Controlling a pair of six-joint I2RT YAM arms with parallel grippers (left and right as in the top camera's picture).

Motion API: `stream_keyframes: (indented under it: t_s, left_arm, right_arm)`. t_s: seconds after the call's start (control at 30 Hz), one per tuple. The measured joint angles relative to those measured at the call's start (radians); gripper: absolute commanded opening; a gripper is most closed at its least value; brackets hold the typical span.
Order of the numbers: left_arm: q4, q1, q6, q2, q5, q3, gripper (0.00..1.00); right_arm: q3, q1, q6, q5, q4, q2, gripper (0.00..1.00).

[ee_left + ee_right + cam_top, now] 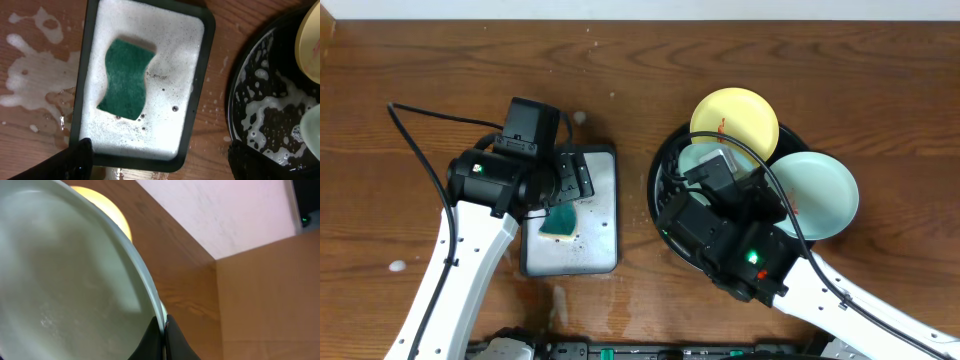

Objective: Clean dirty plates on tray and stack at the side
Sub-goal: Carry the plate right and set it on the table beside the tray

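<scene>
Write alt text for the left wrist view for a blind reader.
A green sponge lies in white foam in a rectangular dark-rimmed tray on a wooden table. At right is a sudsy round black tray with a yellow plate, mostly cropped; the left gripper, open, shows fingertips at the bottom corners.

Ahead of the left gripper (159,152), a dark green sponge (125,80) sits in white, dark-speckled foam (175,60). Beside it, the black tray (239,95) is flecked white. The right gripper (161,326) pinches a pale mint plate (60,280), with a yellow plate (107,210) beyond it on the brown wood-grain table (200,295).
</scene>
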Motion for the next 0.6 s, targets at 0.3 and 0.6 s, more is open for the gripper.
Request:
stream_keyframes:
  t_s: [0.3, 0.6]
  left_arm:
    - [0.0, 0.0, 0.0, 0.0, 0.0, 0.0, 0.86]
    - [0.0, 0.0, 0.0, 0.0, 0.003, 0.0, 0.86]
  right_arm:
    - [0.0, -0.347, 0.072, -0.392, 0.085, 0.001, 0.01]
    - [0.0, -1.188, 0.074, -1.215, 0.278, 0.027, 0.01]
